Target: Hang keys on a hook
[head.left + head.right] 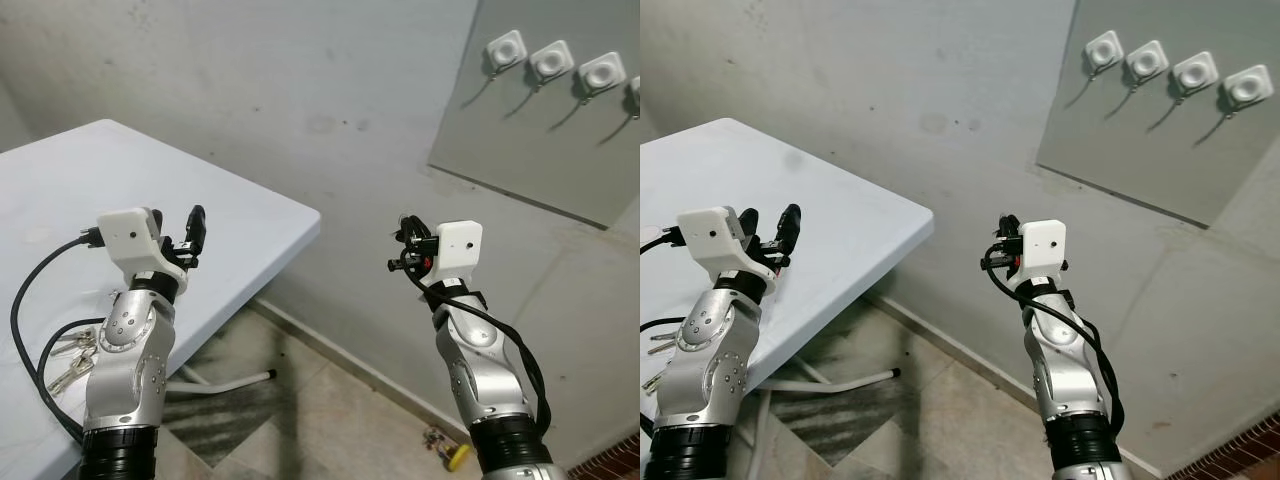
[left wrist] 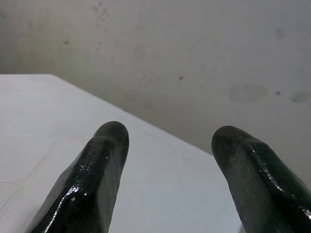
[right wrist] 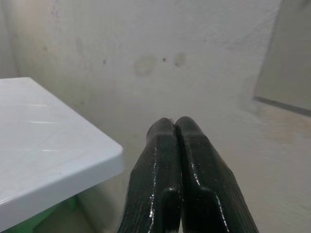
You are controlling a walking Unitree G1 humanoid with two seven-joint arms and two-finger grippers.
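Observation:
A bunch of silver keys (image 1: pixel 68 358) lies on the white table (image 1: pixel 90 190), beside my left forearm and partly under its black cable. My left gripper (image 1: pixel 183 234) is raised over the table's near part, open and empty, and its fingers (image 2: pixel 102 165) point toward the wall. My right gripper (image 1: pixel 404 250) hangs in the air right of the table, shut with nothing in it, its tips (image 3: pixel 174 124) pressed together. A row of white hooks (image 1: pixel 1147 62) sits on a grey board (image 1: pixel 1120 140) high on the wall, well above and right of the right gripper.
The table's corner (image 1: pixel 312 218) juts toward the wall, with a white tubular leg (image 1: pixel 230 382) below it on the tiled floor. A small yellow object (image 1: pixel 456 457) lies on the floor by the wall.

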